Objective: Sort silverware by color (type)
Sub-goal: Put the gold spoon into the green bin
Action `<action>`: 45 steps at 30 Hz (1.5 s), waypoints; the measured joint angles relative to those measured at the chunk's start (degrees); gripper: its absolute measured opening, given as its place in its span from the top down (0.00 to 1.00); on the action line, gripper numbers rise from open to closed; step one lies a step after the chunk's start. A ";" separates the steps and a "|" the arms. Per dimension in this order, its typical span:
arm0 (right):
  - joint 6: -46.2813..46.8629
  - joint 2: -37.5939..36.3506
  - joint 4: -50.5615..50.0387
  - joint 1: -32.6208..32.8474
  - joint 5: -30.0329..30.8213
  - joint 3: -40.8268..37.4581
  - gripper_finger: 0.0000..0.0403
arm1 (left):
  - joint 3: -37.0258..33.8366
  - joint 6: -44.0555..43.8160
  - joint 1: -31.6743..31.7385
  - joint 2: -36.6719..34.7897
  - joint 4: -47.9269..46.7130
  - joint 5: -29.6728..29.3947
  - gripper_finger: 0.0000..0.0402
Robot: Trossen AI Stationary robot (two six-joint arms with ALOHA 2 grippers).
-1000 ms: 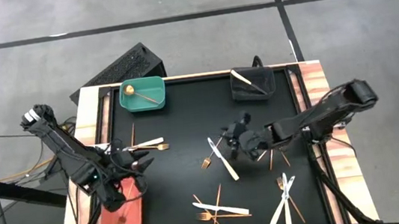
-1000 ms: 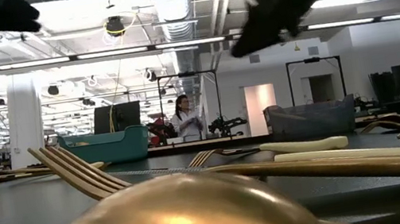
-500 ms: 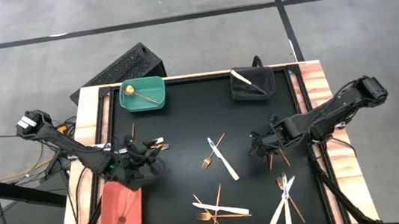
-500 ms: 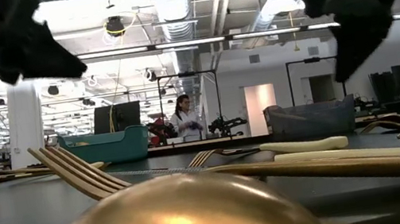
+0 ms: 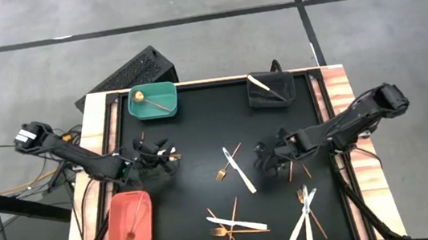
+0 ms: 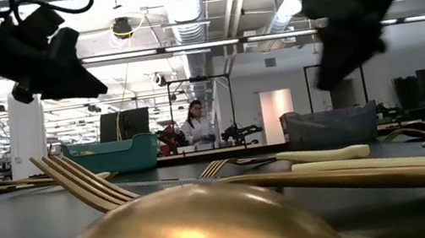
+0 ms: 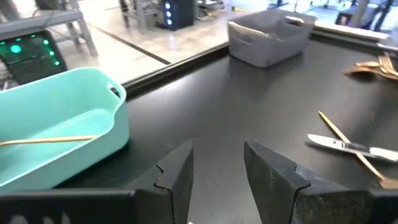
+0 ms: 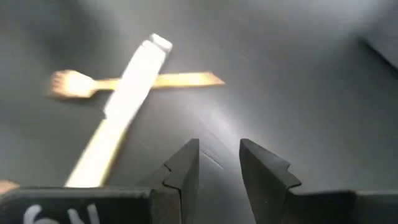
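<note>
The silverware lies scattered on the black mat. A white knife crosses a gold fork at the centre. More gold and white pieces lie in clusters at the near edge and near right. My left gripper hovers open and empty at the mat's left, over a white knife end. My right gripper hovers open and empty right of centre, with the white knife and the fork ahead of it.
A teal bin at the far left holds a gold spoon. A dark bin at the far right holds a white knife. A salmon bin at the near left holds a gold fork. Wooden table edges flank the mat.
My left gripper has swung from above the salmon bin toward the far edge and the centre and has sunk; it now hovers by the knife at the mat's left. The fork lies uncovered in the salmon bin. My right gripper has rolled and tipped, moving a little toward the right edge.
</note>
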 joint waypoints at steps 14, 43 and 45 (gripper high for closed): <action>-21.99 8.08 16.51 1.96 22.53 6.36 0.65 | 0.02 -1.44 3.57 0.00 0.87 1.31 0.68; -32.13 6.81 6.65 -7.60 16.86 11.21 0.65 | 0.09 14.54 23.40 0.00 -10.66 43.32 0.68; -32.21 6.77 5.58 -8.40 16.81 11.11 0.65 | 0.09 18.24 23.82 0.00 -11.60 49.33 0.68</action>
